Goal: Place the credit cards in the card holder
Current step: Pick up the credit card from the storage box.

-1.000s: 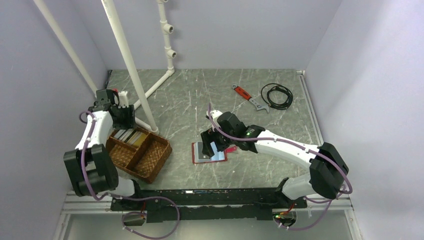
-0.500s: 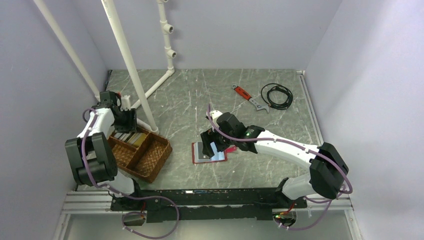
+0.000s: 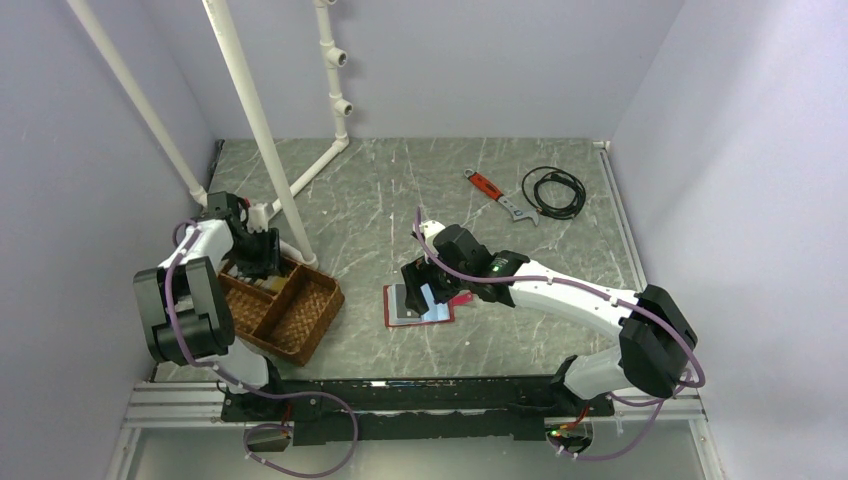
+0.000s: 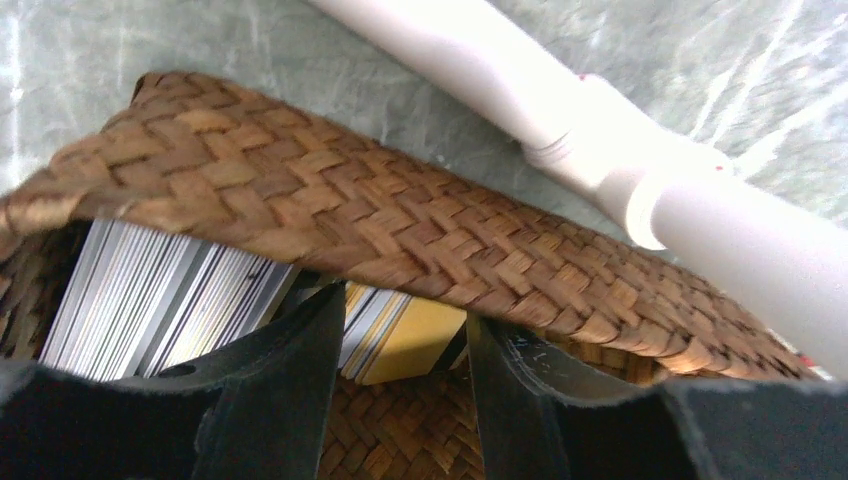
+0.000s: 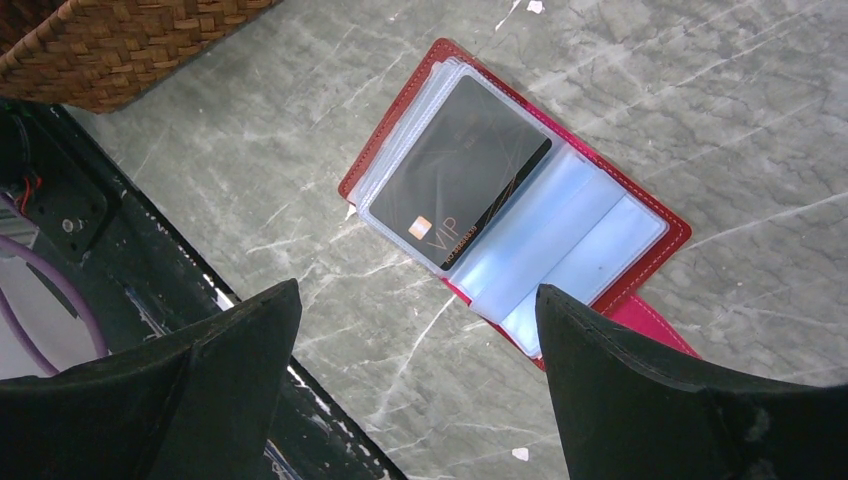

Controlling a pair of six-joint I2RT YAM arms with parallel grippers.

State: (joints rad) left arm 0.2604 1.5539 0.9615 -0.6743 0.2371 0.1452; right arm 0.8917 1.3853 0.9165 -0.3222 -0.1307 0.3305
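Observation:
The red card holder [image 5: 640, 262] lies open on the table, its clear sleeves up, and a dark card [image 5: 455, 172] marked VIP sits in one sleeve. My right gripper [image 5: 415, 300] hangs open just above the holder [image 3: 412, 314] with nothing between its fingers. Several credit cards stand on edge in the wicker tray's rear compartment: a striped pale stack [image 4: 150, 290] and a yellow card [image 4: 425, 335]. My left gripper [image 4: 405, 345] is open and reaches down into that compartment. The yellow card's end shows between its fingertips, and I see no grip on it.
The brown wicker tray [image 3: 300, 310] sits at the left beside slanted white pipes [image 3: 262, 130], and one pipe [image 4: 640, 170] runs just behind its rim. A red-handled wrench [image 3: 492, 190] and a coiled black cable [image 3: 553, 190] lie at the back right.
My left gripper has come forward and down from behind the tray into its rear compartment. The right arm and the card holder have not moved.

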